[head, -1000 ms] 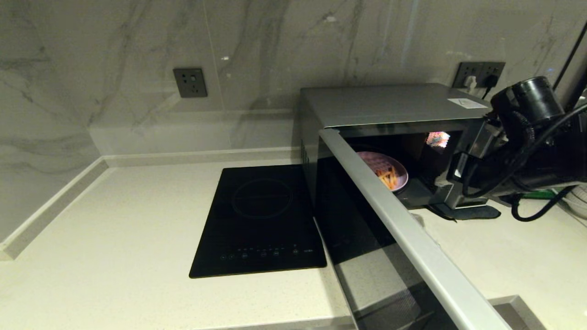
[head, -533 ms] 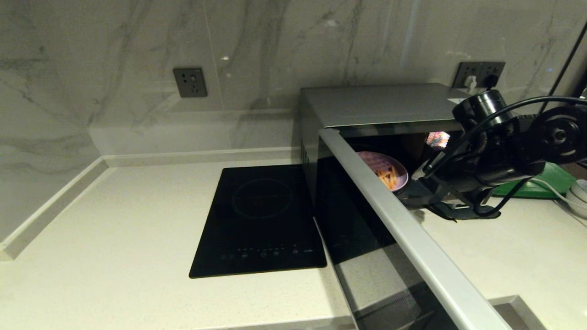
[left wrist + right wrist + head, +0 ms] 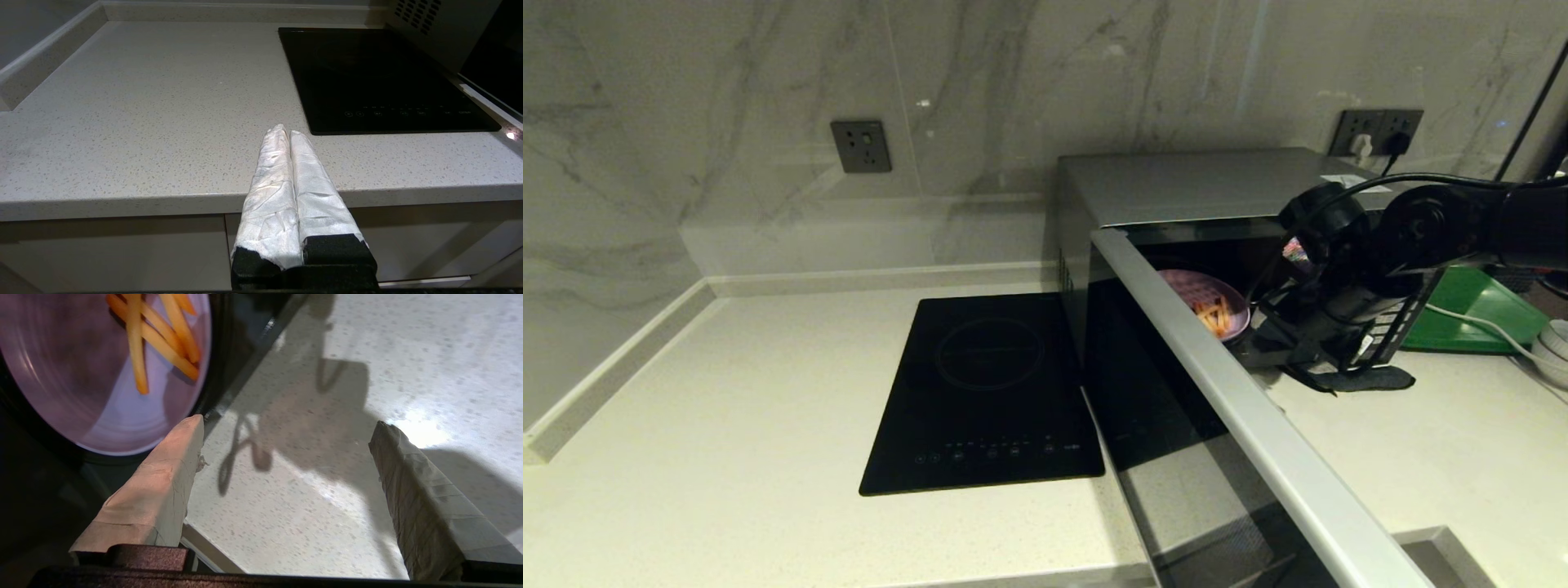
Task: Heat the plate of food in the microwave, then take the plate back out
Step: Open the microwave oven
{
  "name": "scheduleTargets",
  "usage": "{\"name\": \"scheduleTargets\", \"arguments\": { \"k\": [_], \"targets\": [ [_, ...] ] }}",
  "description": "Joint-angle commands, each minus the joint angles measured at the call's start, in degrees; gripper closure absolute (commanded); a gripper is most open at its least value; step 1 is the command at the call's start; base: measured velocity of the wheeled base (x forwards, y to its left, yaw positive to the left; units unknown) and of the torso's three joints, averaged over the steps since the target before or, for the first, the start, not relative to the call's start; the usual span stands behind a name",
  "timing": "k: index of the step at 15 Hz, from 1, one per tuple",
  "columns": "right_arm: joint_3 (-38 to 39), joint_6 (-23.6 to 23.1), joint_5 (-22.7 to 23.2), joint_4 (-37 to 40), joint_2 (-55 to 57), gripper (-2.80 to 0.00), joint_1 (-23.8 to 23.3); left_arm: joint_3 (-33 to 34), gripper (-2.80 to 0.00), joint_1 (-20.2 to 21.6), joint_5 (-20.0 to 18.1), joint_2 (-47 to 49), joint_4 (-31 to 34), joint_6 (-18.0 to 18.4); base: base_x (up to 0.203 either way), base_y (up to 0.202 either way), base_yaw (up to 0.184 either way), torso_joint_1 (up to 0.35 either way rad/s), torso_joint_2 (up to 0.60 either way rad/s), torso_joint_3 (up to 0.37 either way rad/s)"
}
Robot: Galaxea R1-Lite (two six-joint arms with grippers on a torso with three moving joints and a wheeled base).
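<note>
Lavender plate of food (image 3: 1213, 309) sits inside the open microwave (image 3: 1201, 192) — right end effector (image 3: 286, 428) (fingers spread wide) hovers at its 4 o'clock above the worktop (image 3: 727, 392); left end effector (image 3: 291, 136) pressed together.

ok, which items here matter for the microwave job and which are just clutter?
In play:
- plate of food, inside the microwave, door open
- right gripper, fingers open, at the oven's mouth beside the plate
- left gripper, fingers shut, parked at the counter edge

Lying about:
- induction cooktop
- green tray
- wall socket
</note>
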Motion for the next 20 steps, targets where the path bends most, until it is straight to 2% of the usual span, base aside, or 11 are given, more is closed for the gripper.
{"name": "scheduleTargets", "arguments": {
  "k": [1, 6, 12, 20],
  "targets": [
    [-3.0, 0.4, 0.4, 0.3, 3.4, -2.8, 0.2, 0.0, 0.0, 0.0, 0.0, 0.0, 0.0, 0.0, 0.0, 0.0, 0.0, 0.0, 0.0, 0.0],
    [-5.4, 0.5, 2.5, -0.7, 8.0, -2.8, 0.1, 0.0, 0.0, 0.0, 0.0, 0.0, 0.0, 0.0, 0.0, 0.0, 0.0, 0.0, 0.0, 0.0],
    [-5.6, 0.2, 2.6, -5.7, 10.8, -2.8, 0.1, 0.0, 0.0, 0.0, 0.0, 0.0, 0.0, 0.0, 0.0, 0.0, 0.0, 0.0, 0.0, 0.0],
    [-5.6, -0.1, 2.5, -5.9, 11.7, -2.8, 0.1, 0.0, 0.0, 0.0, 0.0, 0.0, 0.0, 0.0, 0.0, 0.0, 0.0, 0.0, 0.0, 0.0]
  ]
}}
